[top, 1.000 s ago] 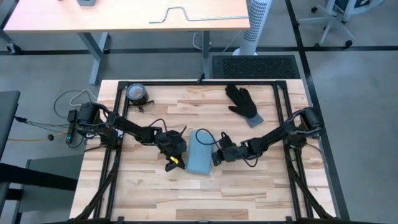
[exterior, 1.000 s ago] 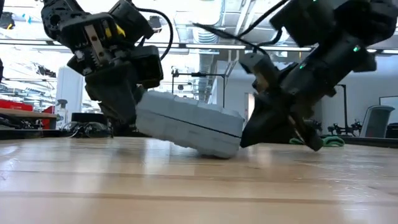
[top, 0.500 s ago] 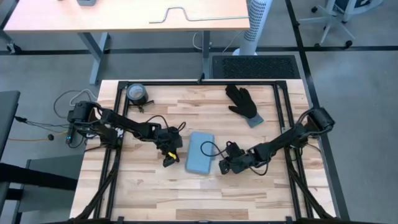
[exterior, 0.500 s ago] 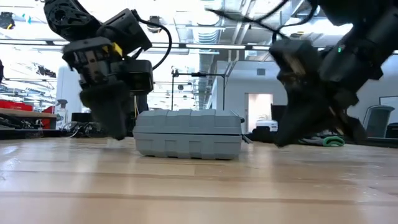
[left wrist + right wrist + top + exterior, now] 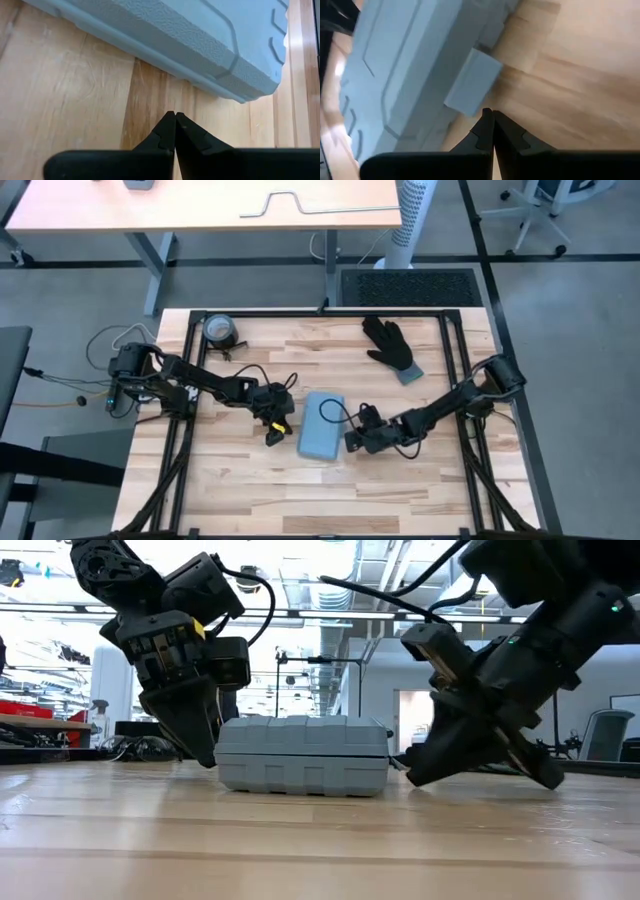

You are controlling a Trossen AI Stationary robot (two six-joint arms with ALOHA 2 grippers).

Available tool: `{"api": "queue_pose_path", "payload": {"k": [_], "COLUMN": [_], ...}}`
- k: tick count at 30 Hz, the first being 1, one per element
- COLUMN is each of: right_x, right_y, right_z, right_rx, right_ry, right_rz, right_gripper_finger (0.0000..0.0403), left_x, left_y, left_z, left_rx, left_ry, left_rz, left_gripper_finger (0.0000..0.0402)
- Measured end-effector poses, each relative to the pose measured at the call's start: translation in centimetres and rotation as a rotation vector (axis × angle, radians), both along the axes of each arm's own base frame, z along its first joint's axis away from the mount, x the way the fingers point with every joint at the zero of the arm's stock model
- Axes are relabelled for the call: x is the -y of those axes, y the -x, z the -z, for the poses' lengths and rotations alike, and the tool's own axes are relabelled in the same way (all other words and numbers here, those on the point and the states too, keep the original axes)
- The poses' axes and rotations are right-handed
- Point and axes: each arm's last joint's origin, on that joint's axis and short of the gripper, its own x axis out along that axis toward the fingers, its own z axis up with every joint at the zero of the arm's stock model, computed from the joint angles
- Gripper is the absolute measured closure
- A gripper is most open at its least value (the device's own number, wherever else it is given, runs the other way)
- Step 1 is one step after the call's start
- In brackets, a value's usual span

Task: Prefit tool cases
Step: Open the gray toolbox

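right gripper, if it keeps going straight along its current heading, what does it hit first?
Most likely the tool case. The right gripper is shut, its tip just short of the small tab on the case's near edge, so that tab probably takes first contact. Depth is unclear; it may scrape the table first.

left end effector closed, low | right end effector closed, low

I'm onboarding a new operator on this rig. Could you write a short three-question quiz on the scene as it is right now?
1. True or false: the flat light-blue plastic tool case lies closed on the wooden table.
2. Which gripper is beside the case's small handle tab? A left gripper B right gripper
3. Fill in: the black glove lies nearer the ___ arm.

Key: 1 true; 2 B; 3 right.
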Motion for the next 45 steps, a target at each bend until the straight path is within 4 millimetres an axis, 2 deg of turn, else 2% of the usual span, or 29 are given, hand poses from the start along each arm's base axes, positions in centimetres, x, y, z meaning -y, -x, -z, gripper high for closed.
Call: {"api": "queue_pose_path", "payload": {"k": [17,23,31,38,45], "right_x": [0.3,0.4,-2.0,-3.4,-4.1], "right_y": [-1.2,-1.2,-0.4,0.6,1.2], "right_z": [-0.9,-0.9,-0.9,-0.7,-0.6], "right_rx": [0.160,0.154,0.151,0.136,0.132], "right_ry": [0.011,0.015,-0.038,-0.060,-0.077], "right_rz": [-0.018,-0.010,-0.063,-0.015,0.033], "right_gripper_finger": [0.0387,0.0388,0.0391,0.0392,0.0392], "left_x": [0.0,0.0,0.0,0.0,0.3], "left_y": [0.1,0.2,0.6,0.8,-0.9], "left_z": [0.1,0.2,0.5,0.6,1.9], "left_rx": [-0.003,-0.024,-0.064,-0.088,-0.042], "left_ry": [-0.012,-0.015,-0.031,-0.013,0.073], "left_rz": [0.014,0.016,0.035,0.025,0.067], "left_gripper_finger": [0.0401,0.0401,0.0401,0.0401,0.0401]}}
